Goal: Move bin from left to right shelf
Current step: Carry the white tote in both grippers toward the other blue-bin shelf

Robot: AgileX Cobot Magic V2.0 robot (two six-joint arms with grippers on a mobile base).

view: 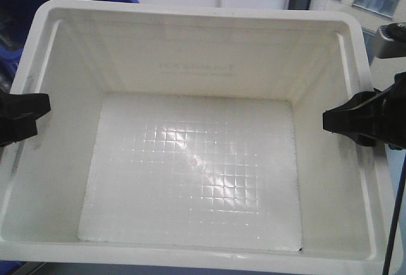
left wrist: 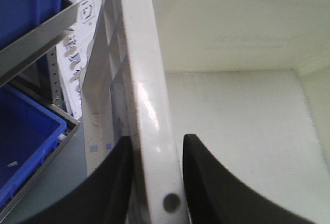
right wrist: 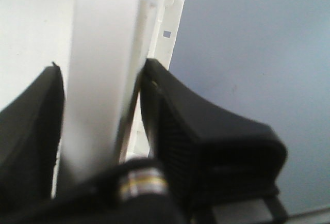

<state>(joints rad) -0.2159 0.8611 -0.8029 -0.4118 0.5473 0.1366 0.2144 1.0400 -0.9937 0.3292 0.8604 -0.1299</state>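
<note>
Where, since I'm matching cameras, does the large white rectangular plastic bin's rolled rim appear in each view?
Front: the bin's rim frames nearly the whole picture.
Left wrist: the rim runs up the centre, between the left gripper's fingers.
Right wrist: it runs up left of centre, between the right gripper's fingers.
Shared landmark: black fingers straddling that rim.

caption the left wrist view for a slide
Left gripper clamps the white bin by its rim, blue totes shelved alongside
</note>
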